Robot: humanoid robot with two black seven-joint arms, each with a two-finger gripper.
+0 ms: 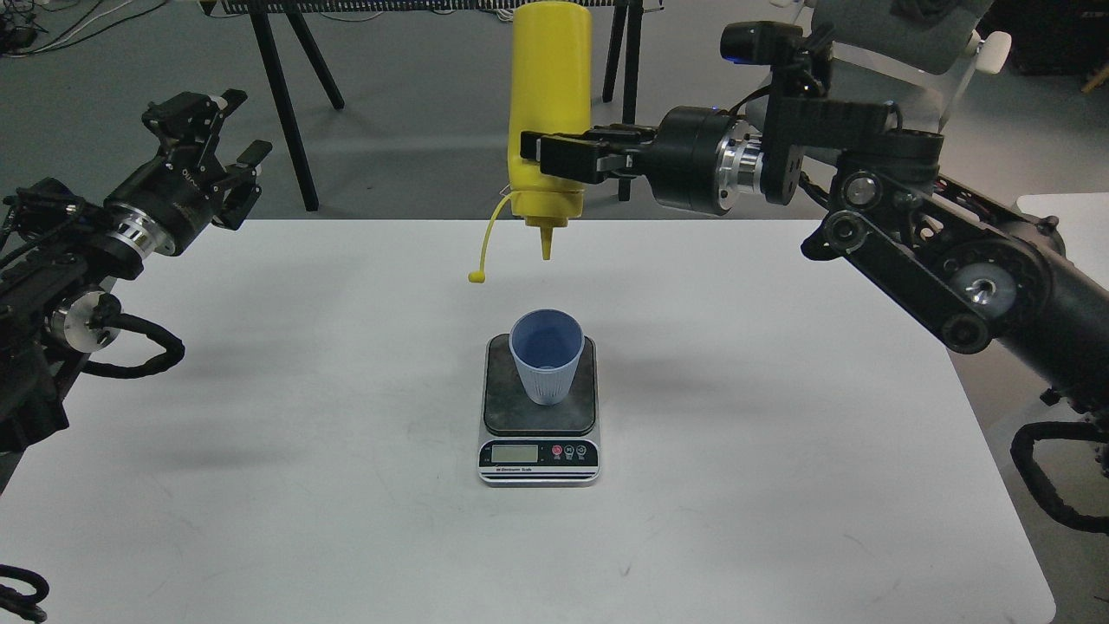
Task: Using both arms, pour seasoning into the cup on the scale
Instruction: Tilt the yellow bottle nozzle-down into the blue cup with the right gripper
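The yellow seasoning bottle (549, 95) hangs upside down with its nozzle pointing down, directly above and a little behind the cup. Its cap dangles on its strap to the left. My right gripper (554, 160) is shut on the bottle's lower part, reaching in from the right. The light blue cup (546, 355) stands upright on the dark platform of the scale (539, 451) at the table's middle. My left gripper (212, 143) is open and empty at the table's far left, well away from the cup.
The white table (780, 485) carries only the scale. Black table legs (282, 104) and a grey chair (901, 35) stand on the floor behind. Another white table's corner (1066, 212) shows at right.
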